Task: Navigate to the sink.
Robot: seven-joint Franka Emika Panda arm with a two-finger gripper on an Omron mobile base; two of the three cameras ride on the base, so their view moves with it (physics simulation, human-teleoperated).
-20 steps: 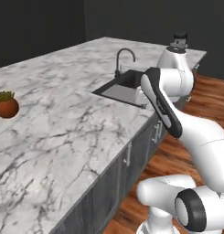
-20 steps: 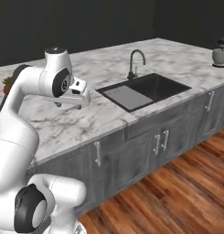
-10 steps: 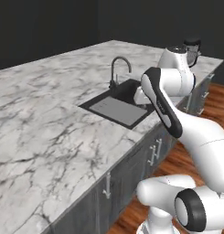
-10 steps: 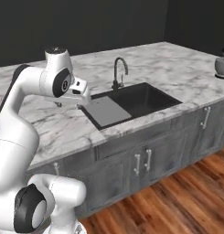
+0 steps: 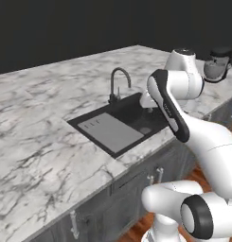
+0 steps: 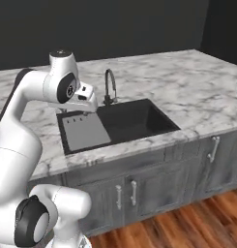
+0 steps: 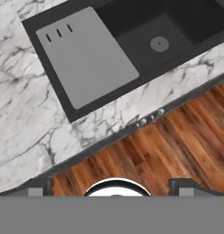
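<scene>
The sink (image 6: 125,123) now sits centre frame in the right base view and centre in the left base view (image 5: 120,125); half a second ago it lay further toward the frame's right. Judgement: the base has driven along the marble surface (image 6: 187,82), and arrival is close or complete. The grey drainboard (image 7: 86,57) occupies the upper centre of the hand view, the drain (image 7: 159,44) at upper right. The faucet (image 6: 109,85) stands behind the basin. Claw (image 6: 74,112): opening cannot be determined; nothing visibly held.
</scene>
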